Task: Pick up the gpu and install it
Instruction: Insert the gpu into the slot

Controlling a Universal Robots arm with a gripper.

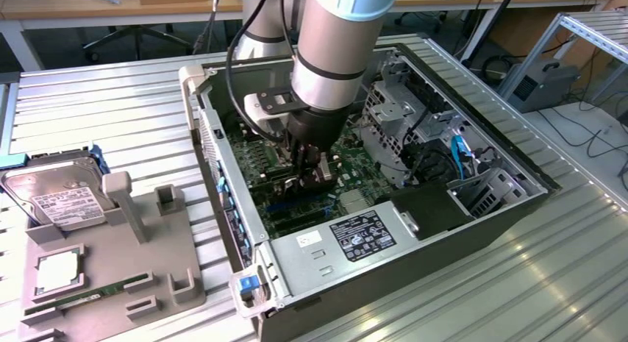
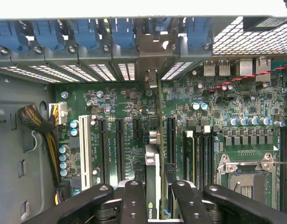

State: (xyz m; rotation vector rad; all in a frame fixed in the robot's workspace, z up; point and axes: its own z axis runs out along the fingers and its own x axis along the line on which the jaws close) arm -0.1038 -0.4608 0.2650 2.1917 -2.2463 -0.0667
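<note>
**Card held edge-on inside the open case**

While the slatted metal surface [image 1: 118,99] carries everything, the biggest thing on it is the open computer case [image 1: 490,209], lying on its side with the motherboard [image 1: 245,173] facing up. Reaching down into it is the grey robot arm [image 1: 339,40], ending in the black tool [image 1: 312,182] low over the board. On the exterior view's left stands a grey holder tray [image 1: 98,283], with a silver hard drive [image 1: 61,198] propped at its far end and a small square chip [image 1: 59,271] lying flat on it.

Seen from the wrist, the tool [image 2: 155,198] has its black fingers [image 2: 133,200] drawn in on either side of the gpu [image 2: 153,168], clamped on the card, which stands edge-on over the motherboard [image 2: 218,107]. Its silvery bracket [image 2: 155,51] sits at the rear wall of the case, between blue slot clips [image 2: 122,32]. Black expansion slots [image 2: 120,144] run parallel on either side of the card. Whether the card is fully seated in a slot cannot be told.
</note>
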